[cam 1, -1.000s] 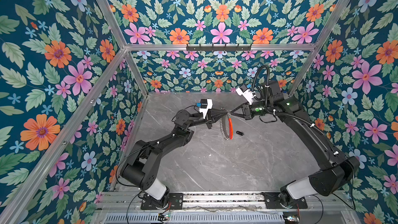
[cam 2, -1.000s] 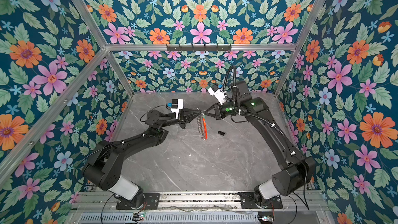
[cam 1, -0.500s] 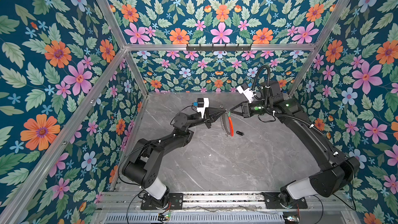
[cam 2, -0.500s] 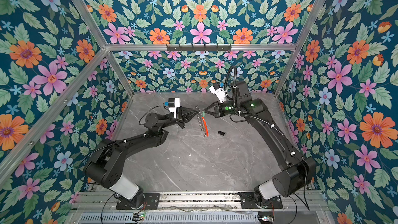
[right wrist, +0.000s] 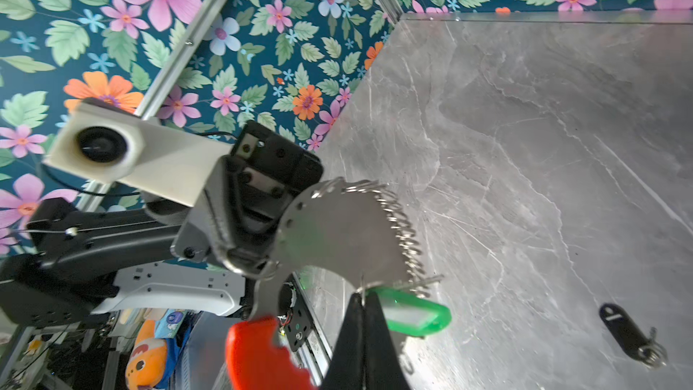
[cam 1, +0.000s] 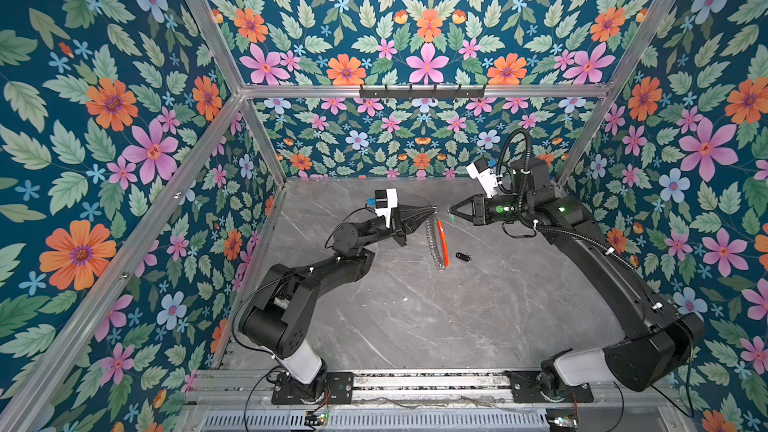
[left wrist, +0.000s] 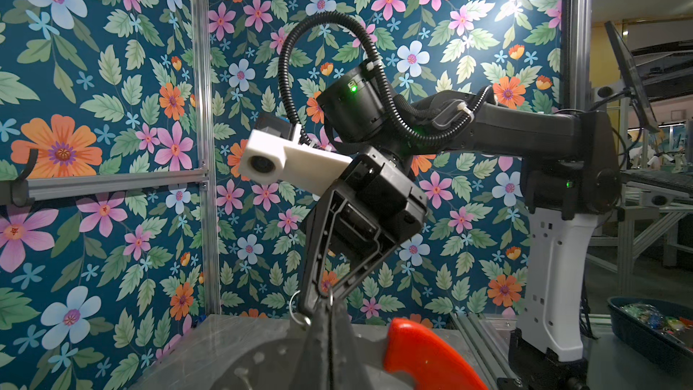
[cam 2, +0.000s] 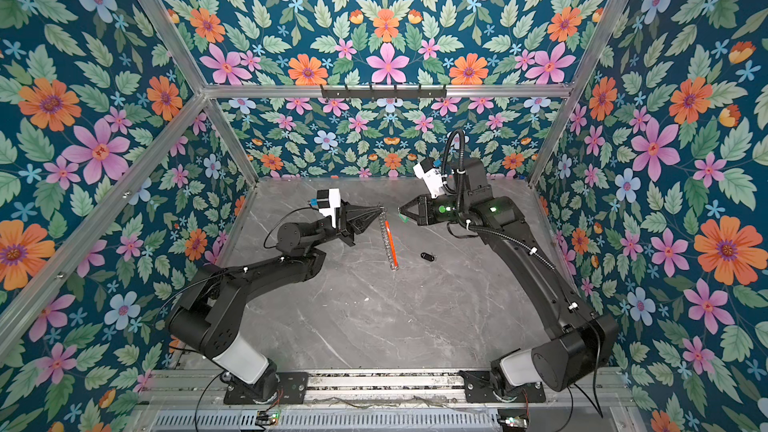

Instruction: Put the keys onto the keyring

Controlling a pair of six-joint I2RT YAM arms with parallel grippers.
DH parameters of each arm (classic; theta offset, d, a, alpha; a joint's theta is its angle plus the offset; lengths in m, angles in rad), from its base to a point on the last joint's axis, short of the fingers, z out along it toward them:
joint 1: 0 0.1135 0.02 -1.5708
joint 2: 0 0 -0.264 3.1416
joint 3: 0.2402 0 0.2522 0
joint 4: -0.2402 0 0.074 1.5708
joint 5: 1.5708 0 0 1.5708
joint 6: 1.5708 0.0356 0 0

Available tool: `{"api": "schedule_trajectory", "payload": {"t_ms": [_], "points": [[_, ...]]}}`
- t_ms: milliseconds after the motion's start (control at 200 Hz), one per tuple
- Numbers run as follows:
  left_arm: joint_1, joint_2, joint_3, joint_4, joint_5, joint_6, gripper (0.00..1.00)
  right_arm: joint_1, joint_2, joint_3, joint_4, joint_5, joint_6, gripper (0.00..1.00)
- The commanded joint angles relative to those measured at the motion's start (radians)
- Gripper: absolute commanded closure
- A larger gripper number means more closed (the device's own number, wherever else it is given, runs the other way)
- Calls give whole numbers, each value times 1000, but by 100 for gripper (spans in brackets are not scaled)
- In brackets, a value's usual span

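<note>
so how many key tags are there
2: the green tag with white label, pinched in the right gripper by the grey metal keyring; the black oval fob, lying on the grey table.

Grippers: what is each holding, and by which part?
Left gripper pinches the keyring by its upper rim. Right gripper pinches the green-tagged key at the tag's ring end. The black-fob key lies unheld.

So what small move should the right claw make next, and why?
Probably ease the right claw slightly toward the keyring, which the left claw holds on edge: its green-tagged key sits at the fringe of split rings but does not look threaded yet.
</note>
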Motion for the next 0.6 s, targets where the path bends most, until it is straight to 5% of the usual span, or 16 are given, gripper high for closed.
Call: {"api": "schedule_trajectory", "payload": {"t_ms": [0, 595], "points": [[-9, 7, 9, 53, -29, 9, 100, 2, -16, -14, 135, -71, 36, 100], [-26, 8, 20, 45, -53, 34, 100, 9, -17, -33, 235, -140, 116, 100]]}}
